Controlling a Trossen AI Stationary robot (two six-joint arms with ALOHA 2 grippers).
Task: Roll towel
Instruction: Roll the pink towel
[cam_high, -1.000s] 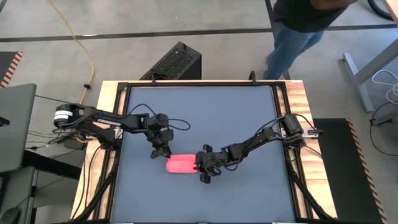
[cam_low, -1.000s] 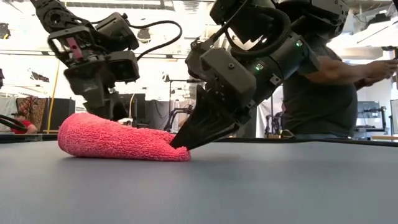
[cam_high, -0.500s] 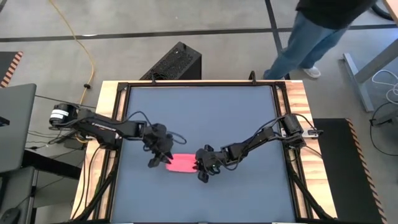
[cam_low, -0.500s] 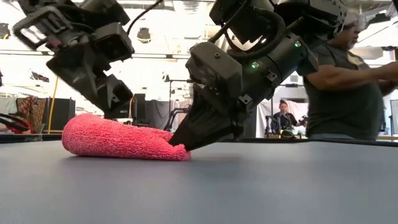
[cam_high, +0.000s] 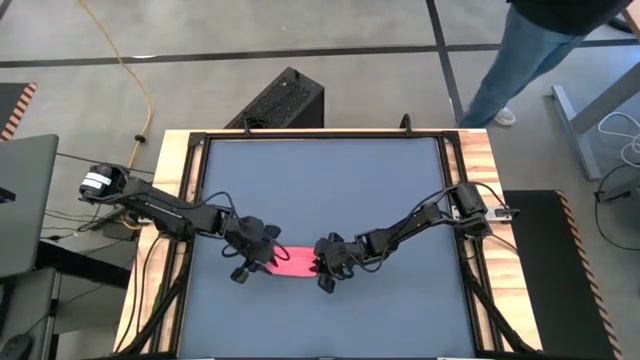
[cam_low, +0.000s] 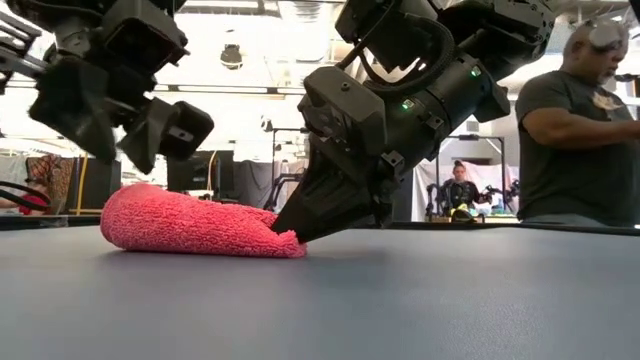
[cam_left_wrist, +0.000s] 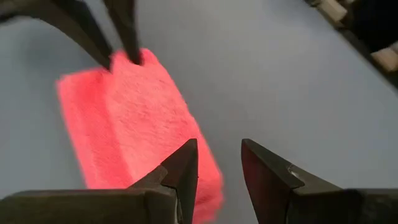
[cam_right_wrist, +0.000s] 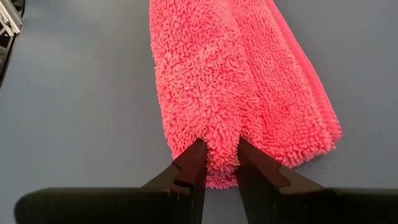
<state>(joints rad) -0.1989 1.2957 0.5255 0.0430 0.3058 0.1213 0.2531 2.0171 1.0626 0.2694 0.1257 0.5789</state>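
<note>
Below the centre of the high view, the towel (cam_high: 291, 261) is seen lying on the dark grey tabletop (cam_high: 320, 180), as a bright pink, partly rolled bundle with one long fold showing along its length in the right wrist view. In the low view it lies at the left of the frame, thick at its left end and tapering toward the right.

At the towel's right end the right pincer (cam_right_wrist: 216, 163) is clamped on a ridge of the pink pile: the two dark fingers (cam_right_wrist: 189, 163) are drawn close together, with a tuft of cloth squeezed between them. In the low view the tips of this pincer (cam_low: 290, 228) are pressed down at the tabletop, right against the tapered end of the cloth.

At the towel's left end the left pincer (cam_left_wrist: 219, 163) is held with its fingers (cam_left_wrist: 183, 167) slightly apart and nothing between them; bare tabletop shows through the gap. One finger overlaps the near edge of the towel (cam_left_wrist: 134, 121) in the left wrist view, though contact cannot be told. In the low view this pincer (cam_low: 150, 130) is raised above the cloth.

At the right edge of the low view, a person (cam_low: 570, 130) is seen standing beyond the tabletop.
</note>
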